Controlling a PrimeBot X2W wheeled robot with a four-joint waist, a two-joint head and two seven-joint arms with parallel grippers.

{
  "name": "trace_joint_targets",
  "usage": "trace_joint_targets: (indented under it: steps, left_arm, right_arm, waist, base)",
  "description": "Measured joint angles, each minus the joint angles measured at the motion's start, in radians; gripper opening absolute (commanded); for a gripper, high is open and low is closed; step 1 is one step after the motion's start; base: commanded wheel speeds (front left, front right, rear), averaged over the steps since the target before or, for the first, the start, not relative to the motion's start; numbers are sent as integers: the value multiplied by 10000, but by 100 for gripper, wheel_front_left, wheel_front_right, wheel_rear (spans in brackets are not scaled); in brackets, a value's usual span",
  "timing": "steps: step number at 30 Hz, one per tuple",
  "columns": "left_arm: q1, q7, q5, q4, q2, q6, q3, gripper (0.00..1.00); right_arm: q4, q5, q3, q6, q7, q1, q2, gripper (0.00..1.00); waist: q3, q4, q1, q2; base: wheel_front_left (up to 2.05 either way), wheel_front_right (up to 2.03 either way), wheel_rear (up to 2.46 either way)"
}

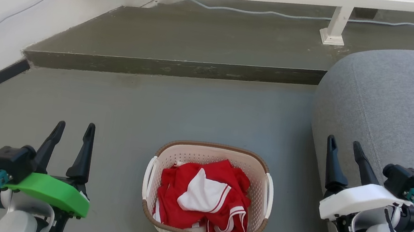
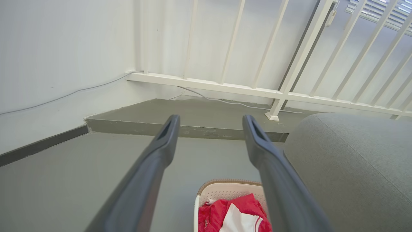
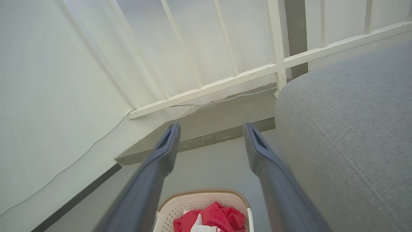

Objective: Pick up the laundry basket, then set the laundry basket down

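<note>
1. Nearest to the viewer are the two arms of the robot: the left gripper [image 1: 77,125] at the near left, under a green cover, and the right gripper [image 1: 344,141] at the near right, just in front of the grey sofa [image 1: 395,102].
2. Both grippers stand with their fingers spread apart and hold nothing. The wrist views show the floor, the far step, the railing and part of the basket between the fingers.
3. The laundry basket [image 1: 212,146] sits on the grey floor [image 1: 130,113] between the two arms, touching neither. A red and white garment [image 1: 182,177] lies crumpled inside it.
4. The basket looks a little wider from left to right than from near to far. One white handle [image 1: 149,176] faces the left arm and the other handle [image 1: 269,195] faces the right arm.
5. The fingers of both grippers point to the far step [image 1: 200,46], not to the basket. The basket lies to the right of the left gripper and to the left of the right gripper, at about the same gap, so I judge that neither arm is clearly nearer.
6. The pick-up is not yet begun. I think each arm must turn inward and go down to the handle on its own side.
7. On the right the sofa is close, so that arm has less room.
</note>
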Motion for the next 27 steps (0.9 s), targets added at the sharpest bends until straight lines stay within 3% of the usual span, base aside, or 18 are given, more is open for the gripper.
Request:
trace_joint_targets:
  steps: [14,27]
  left_arm:
    - [-106,-453,1875,-63,-38,-19,-123,100]
    - [-109,-453,1914,-33,-150,-123,-48,100]
  right_arm:
    - [21,-1839,328,-309,-470,-197,81,100]
    - [61,-1910,288,-307,-472,-198,222,100]
  waist:
    - [52,-27,0,0]
    - [97,-66,0,0]
  base:
    - [0,0,0]
    - [0,0,0]
